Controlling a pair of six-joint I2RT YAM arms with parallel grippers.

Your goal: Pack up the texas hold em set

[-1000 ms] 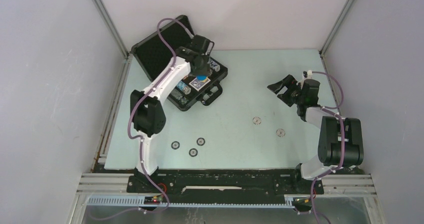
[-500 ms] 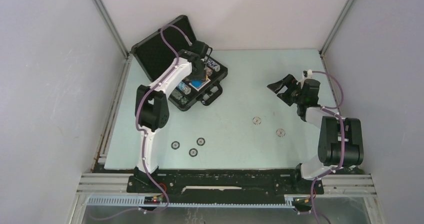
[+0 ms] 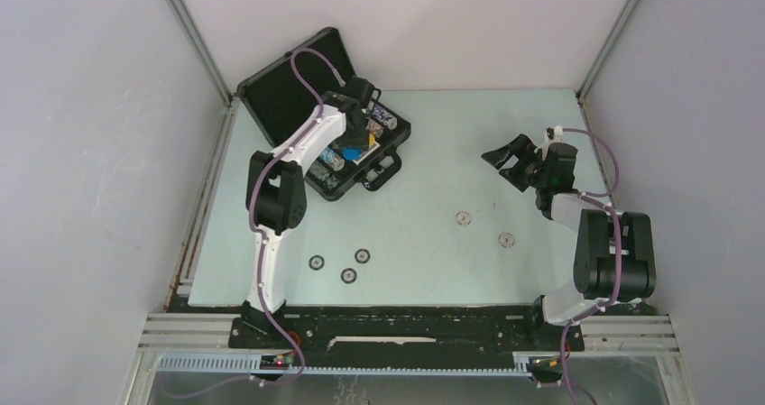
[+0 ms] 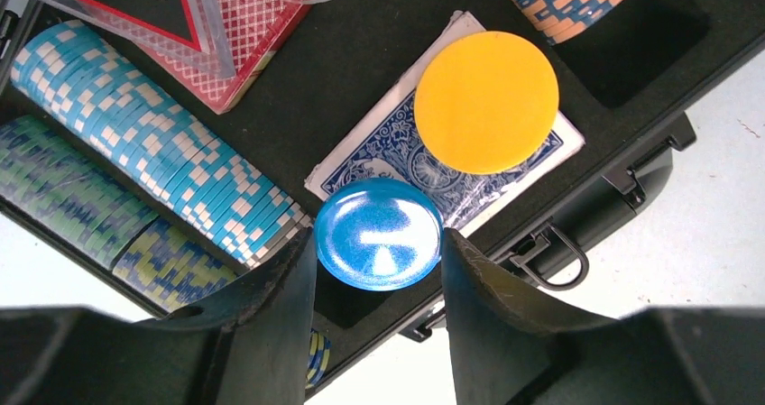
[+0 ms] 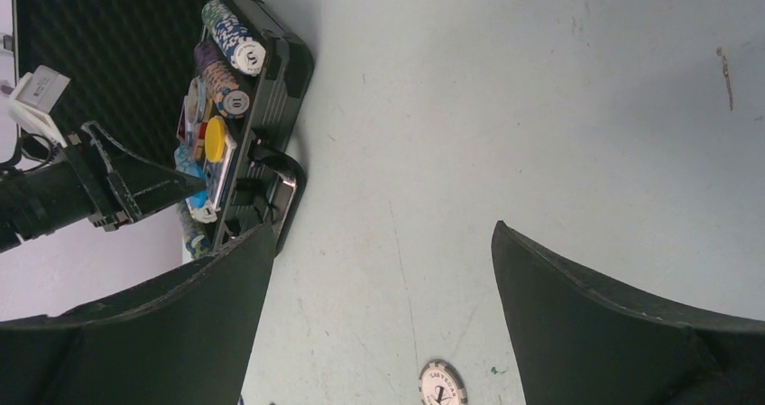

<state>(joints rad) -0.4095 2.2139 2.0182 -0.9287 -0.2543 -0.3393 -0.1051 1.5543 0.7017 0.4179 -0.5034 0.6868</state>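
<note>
The black briefcase [image 3: 395, 141] lies open at the far left of the table, lid [image 3: 287, 87] tilted back. My left gripper [image 3: 360, 142] reaches down into it, shut on a shiny blue disc [image 4: 379, 234] pinched between both fingers [image 4: 287, 283]. Just past it, an orange disc [image 4: 487, 101] rests on a blue-backed card deck [image 4: 390, 145]. Rows of patterned chips [image 4: 153, 143] fill the foam slots. My right gripper [image 3: 507, 157] hovers open over bare table, far right of the case; nothing sits between its fingers [image 5: 383, 227].
Three dark-rimmed chips [image 3: 347, 276] lie loose at the front left, two grey ones [image 3: 464, 217] [image 3: 506, 239] nearer my right arm, one showing in the right wrist view [image 5: 442, 382]. A red-backed deck under a clear box [image 4: 262, 26] sits in the case. Walls enclose three sides.
My left arm has swung in and lowered the blue disc down into the case beside the deck. The right arm and the loose chips have not moved.
</note>
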